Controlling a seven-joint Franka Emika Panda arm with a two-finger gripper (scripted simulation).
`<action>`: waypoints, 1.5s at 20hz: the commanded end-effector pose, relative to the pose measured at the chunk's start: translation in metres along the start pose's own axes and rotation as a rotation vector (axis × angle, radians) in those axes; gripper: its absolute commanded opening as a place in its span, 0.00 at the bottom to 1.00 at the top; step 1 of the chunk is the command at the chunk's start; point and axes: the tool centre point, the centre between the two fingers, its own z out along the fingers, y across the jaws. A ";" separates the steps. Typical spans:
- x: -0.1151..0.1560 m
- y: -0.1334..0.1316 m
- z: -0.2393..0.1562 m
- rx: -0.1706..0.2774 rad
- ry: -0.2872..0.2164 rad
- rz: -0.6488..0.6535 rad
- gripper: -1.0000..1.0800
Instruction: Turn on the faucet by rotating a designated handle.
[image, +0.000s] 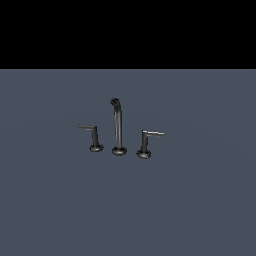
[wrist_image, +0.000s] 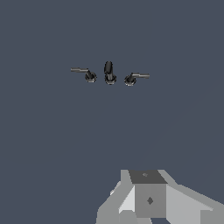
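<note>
1. In the wrist view, only a grey blocky part of the tool (wrist_image: 148, 199) showed at the near edge; its fingertips were out of frame, so I could not tell how far open it was or whether it had hold of anything.
2. The tool did not appear in the exterior view at all.
3. A wide stretch of bare blue-grey worktop (image: 60, 210) lay between the tool and the faucet (image: 118, 127), so the two were well apart.
4. The faucet stood upright on the worktop as three separate pieces in a row.
5. The handle (image: 89, 128), with its dull dark grey arm, stood at the exterior view's left, its arm pointing outward to that left, away from the spout.
6. The tall thin spout (image: 117, 125) stood in the middle, its curved tip at the top.
7. The twin lever (image: 151, 133), with a brighter silvery arm, stood at the exterior view's right, pointing outward to that right.
8. In the wrist view the handle (wrist_image: 81, 71) lay far ahead of the tool, touching nothing but the worktop.
</note>
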 end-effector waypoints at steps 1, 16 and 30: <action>0.012 -0.006 0.006 0.016 -0.005 0.046 0.00; 0.094 -0.051 0.062 0.091 -0.055 0.414 0.00; 0.159 -0.091 0.136 0.102 -0.095 0.790 0.00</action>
